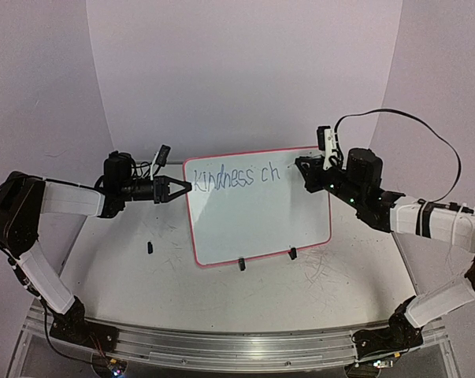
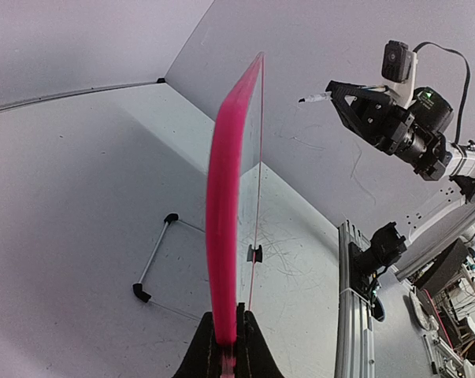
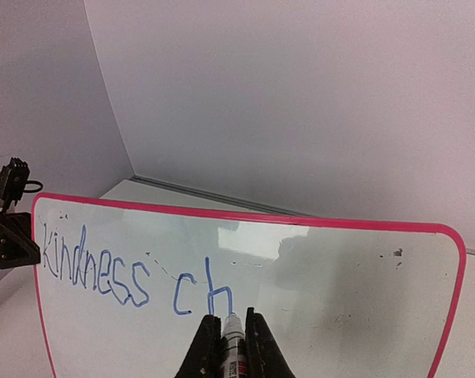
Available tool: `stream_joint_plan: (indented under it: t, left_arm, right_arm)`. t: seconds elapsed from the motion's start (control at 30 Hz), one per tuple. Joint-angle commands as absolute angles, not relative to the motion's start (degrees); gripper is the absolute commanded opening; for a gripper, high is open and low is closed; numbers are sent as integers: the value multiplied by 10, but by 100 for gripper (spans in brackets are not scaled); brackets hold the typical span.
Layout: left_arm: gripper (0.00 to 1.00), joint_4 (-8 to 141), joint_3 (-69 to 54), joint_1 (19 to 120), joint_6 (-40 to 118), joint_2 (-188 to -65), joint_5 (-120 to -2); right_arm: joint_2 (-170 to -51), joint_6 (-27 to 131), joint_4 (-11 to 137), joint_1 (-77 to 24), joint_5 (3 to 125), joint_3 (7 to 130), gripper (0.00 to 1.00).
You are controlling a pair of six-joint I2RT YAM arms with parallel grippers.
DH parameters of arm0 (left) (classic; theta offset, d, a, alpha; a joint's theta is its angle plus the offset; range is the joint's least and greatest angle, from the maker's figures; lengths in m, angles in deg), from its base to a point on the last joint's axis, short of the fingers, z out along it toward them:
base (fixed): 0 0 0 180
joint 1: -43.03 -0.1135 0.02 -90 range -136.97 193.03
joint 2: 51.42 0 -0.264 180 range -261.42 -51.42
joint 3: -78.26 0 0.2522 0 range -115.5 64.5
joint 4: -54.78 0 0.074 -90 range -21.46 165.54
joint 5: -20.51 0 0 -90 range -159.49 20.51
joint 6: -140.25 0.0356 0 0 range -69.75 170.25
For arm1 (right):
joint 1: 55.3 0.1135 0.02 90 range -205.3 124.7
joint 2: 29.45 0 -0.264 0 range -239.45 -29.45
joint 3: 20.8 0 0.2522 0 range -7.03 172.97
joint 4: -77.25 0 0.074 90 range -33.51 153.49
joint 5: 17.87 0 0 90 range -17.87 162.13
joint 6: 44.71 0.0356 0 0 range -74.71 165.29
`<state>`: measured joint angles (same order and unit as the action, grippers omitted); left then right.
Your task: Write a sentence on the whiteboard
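Left claw (image 1: 182, 187) tight on whiteboard (image 1: 261, 224) edge, right claw (image 3: 231, 319) tight around marker (image 3: 235, 352).

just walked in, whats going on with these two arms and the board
Two robot arms are writing on an upright whiteboard. The left tool is shut on the board's left edge, apparently to steady it. The right tool is shut on a marker, whose tip sits by the board just below the last letter; whether it touches cannot be told. The sentence is unfinished: in blue it reads "kindness ch".
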<state>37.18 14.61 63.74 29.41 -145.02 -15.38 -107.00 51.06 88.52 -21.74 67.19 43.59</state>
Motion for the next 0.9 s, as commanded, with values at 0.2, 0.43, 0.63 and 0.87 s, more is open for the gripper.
stream_joint_plan:
  t: [0.2, 0.43, 0.63, 0.87]
  left_arm:
    - [0, 445, 96, 651, 376, -1438, -181]
    - [0, 445, 117, 653, 394, -1425, -190]
    - [0, 446, 120, 656, 399, -1429, -188]
    - [0, 446, 117, 658, 400, -1432, -187]
  right_arm:
    - [-1103, 518, 889, -216, 660, 472, 0]
    - [-1131, 517, 870, -216, 650, 493, 0]
    - [-1132, 511, 874, -216, 687, 496, 0]
    - [-1128, 531, 899, -216, 704, 483, 0]
